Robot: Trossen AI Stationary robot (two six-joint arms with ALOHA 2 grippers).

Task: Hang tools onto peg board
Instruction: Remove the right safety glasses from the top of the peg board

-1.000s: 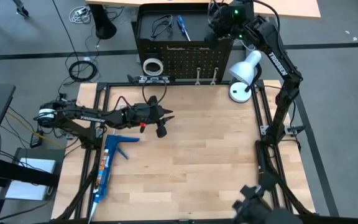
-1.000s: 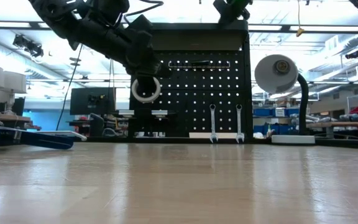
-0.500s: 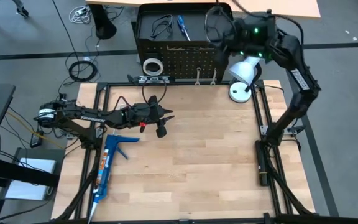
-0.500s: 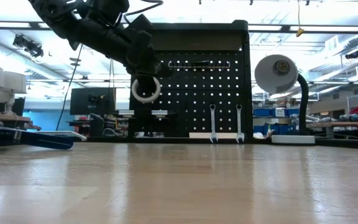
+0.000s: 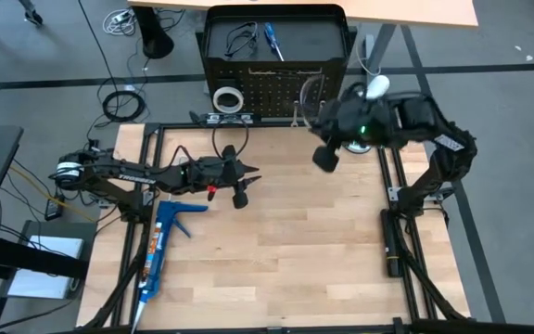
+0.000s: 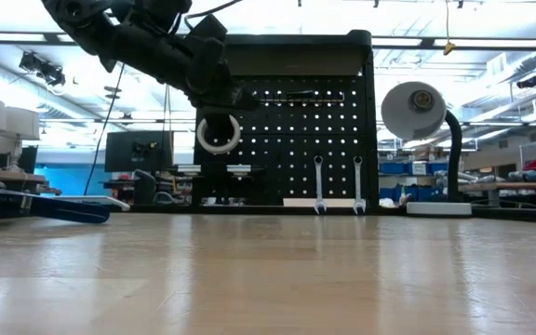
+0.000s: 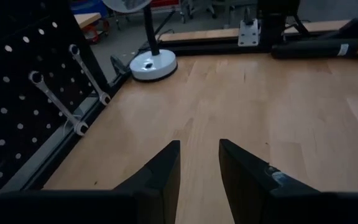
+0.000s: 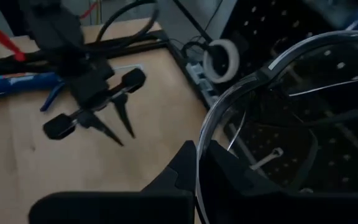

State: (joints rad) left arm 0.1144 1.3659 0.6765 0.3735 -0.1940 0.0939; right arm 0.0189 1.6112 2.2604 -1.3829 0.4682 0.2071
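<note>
The peg board [image 5: 267, 88] stands upright at the table's far edge. A white tape ring [image 5: 227, 97] and two silver wrenches [image 6: 318, 184] hang on its face. Black wire loops [image 5: 239, 39] and a blue-handled screwdriver [image 5: 272, 42] lie in its top tray. A black strip with white marks [image 6: 298, 96] sits high on the board. My right gripper [image 8: 197, 165] is near the board's right end [image 5: 321, 116], shut on a thin wire loop [image 8: 253, 81]. My left gripper [image 7: 197, 149] is open and empty over the table's left half [image 5: 251, 174]. My right gripper pinches one strand of the wire loop [image 8: 199, 146] between its two fingers. The loop arcs away beyond the fingertips toward the peg board, lifted clear of the table.
A white desk lamp [image 6: 417, 112] stands at the far right corner, close beside my right arm. A blue caulking gun [image 5: 160, 243] lies at the table's left edge. Bare wood [image 5: 286, 250] lies between the arms and the near edge.
My right arm has swung from above and behind the peg board's right end toward the near side, carrying the wire loop, and now hangs over the table's far right in front of the board.
</note>
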